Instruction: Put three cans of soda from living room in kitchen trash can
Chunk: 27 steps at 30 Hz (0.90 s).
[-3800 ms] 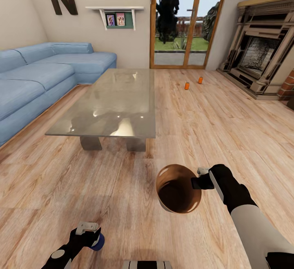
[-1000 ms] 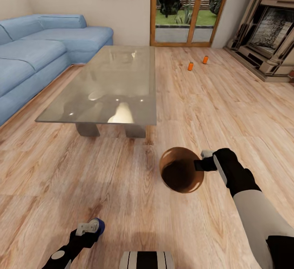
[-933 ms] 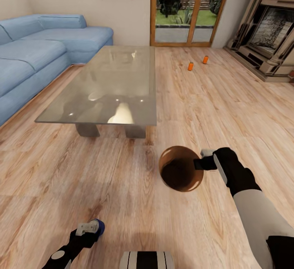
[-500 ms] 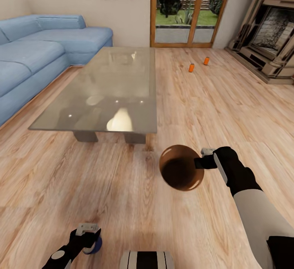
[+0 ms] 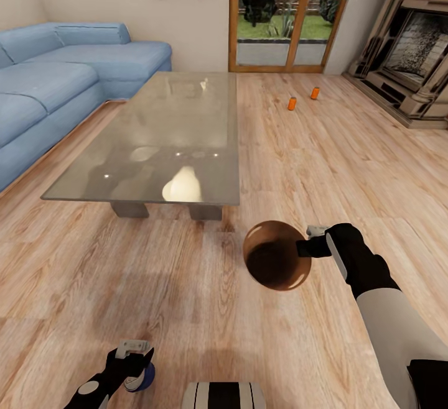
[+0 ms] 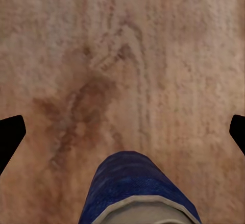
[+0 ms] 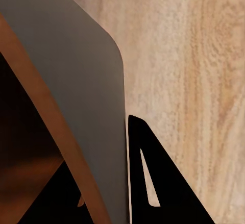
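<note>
Two orange cans of soda (image 5: 292,104) (image 5: 315,92) stand on the plank floor far ahead, near the glass doors; the third is out of view. My right gripper (image 5: 309,246) is shut on the rim of the copper-brown trash can (image 5: 275,264), carrying it above the floor with its mouth toward the camera. In the right wrist view the brown rim (image 7: 48,119) runs beside a black finger (image 7: 153,183). Low at the left, my left gripper (image 5: 134,359) points at the floor with its fingertips (image 6: 10,137) wide apart. A blue cylinder (image 6: 138,188) with a pale end sits near its base.
The glass-topped low table (image 5: 155,142) stands ahead to the left, the blue sofa (image 5: 56,86) behind it. A dark fireplace (image 5: 417,42) is at the far right. Bare plank floor (image 5: 323,160) runs between table and fireplace toward the cans.
The view has shifted as the robot rolled slightly forward; the table's near edge sits lower in the picture. My left gripper is about where it was. The right gripper still holds the pail.
</note>
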{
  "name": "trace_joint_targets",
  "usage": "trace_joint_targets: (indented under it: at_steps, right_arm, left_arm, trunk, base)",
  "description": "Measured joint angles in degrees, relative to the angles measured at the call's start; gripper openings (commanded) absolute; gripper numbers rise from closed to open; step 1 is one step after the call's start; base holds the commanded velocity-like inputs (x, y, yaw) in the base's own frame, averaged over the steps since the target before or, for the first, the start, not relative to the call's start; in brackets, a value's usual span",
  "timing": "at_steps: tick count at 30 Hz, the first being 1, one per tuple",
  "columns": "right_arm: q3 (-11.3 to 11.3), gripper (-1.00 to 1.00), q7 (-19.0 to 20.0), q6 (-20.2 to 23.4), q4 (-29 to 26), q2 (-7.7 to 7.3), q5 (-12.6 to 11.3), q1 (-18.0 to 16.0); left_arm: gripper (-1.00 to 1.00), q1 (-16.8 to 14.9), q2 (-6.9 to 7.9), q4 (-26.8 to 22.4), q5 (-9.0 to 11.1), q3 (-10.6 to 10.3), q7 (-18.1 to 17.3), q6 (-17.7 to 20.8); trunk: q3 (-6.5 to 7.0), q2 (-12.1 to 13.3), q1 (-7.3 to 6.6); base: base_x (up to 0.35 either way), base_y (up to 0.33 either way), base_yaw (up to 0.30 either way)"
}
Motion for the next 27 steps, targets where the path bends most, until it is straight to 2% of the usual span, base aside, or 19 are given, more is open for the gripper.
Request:
trace_joint_targets:
  at_steps: [14, 16, 18, 20, 24, 27]
  right_arm:
    - [0.0, -1.0, 0.0, 0.0, 0.0, -0.05, 0.1, 0.0]
    - [0.0, -1.0, 0.0, 0.1, 0.0, -0.61, -0.6, 0.0]
    - [0.1, -1.0, 0.0, 0.0, 0.0, -1.03, 0.1, 0.1]
    - [0.1, -1.0, -0.1, -0.1, 0.0, -1.15, 0.9, 0.1]
    - [0.1, -1.0, 0.0, 0.1, 0.0, -1.28, -0.6, 0.1]
    - [0.1, -1.0, 0.0, 0.0, 0.0, -1.31, 0.1, 0.1]
  left_arm:
    - [1.0, 0.0, 0.0, 0.0, -0.1, -0.1, -0.1, 0.5]
    - [1.0, 0.0, -0.01, 0.1, -0.1, -0.1, -0.1, 0.6]
    - [1.0, 0.0, 0.01, 0.1, -0.2, -0.1, -0.2, 0.6]
    - [1.0, 0.0, -0.02, 0.1, -0.2, -0.1, -0.2, 0.6]
    - [1.0, 0.0, -0.05, 0.2, -0.4, -0.2, -0.2, 0.7]
    - [1.0, 0.1, -0.06, 0.3, -0.4, -0.2, -0.2, 0.6]
  trunk:
    - [0.0, 0.0, 0.0]
    - [0.0, 0.0, 0.0]
    - [0.0, 0.0, 0.0]
    - [0.0, 0.0, 0.0]
    - [0.0, 0.0, 0.0]
    - [0.0, 0.0, 0.0]
  base:
    - [0.0, 0.0, 0.0]
    - [0.0, 0.0, 0.0]
    - [0.0, 0.0, 0.0]
    - [0.0, 0.0, 0.0]
    - [0.0, 0.0, 0.0]
    - [0.0, 0.0, 0.0]
